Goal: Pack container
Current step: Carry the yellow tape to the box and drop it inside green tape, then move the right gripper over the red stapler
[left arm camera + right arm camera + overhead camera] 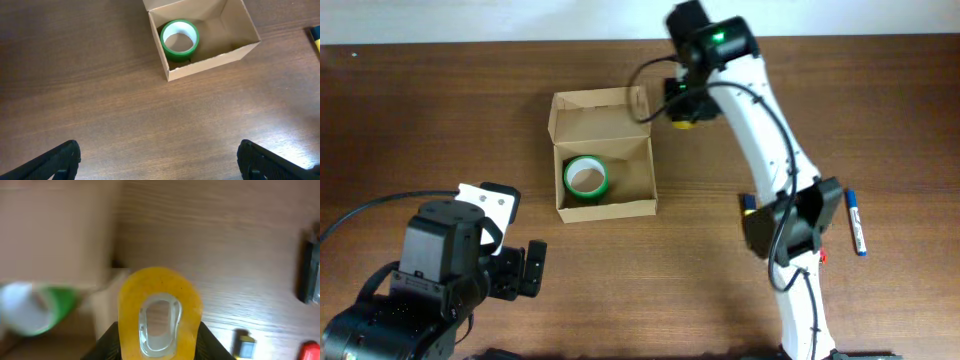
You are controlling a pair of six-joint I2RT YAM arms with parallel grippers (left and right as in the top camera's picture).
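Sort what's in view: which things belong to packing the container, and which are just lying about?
In the job: container, lid open; green tape roll inside it; yellow tape roll held in the right gripper beside the container.
Lying about: blue marker on the table, far right; left gripper, open and empty, apart from the container.

I could read no text, label, brand or number anywhere. The container showed plain brown cardboard on its walls and flap, without print. The green tape roll lying in it and the yellow tape roll showed no lettering on the sides I could see, though my right wrist view was blurred. The blue-and-white marker on the surface was too small for me to tell any print on its barrel.
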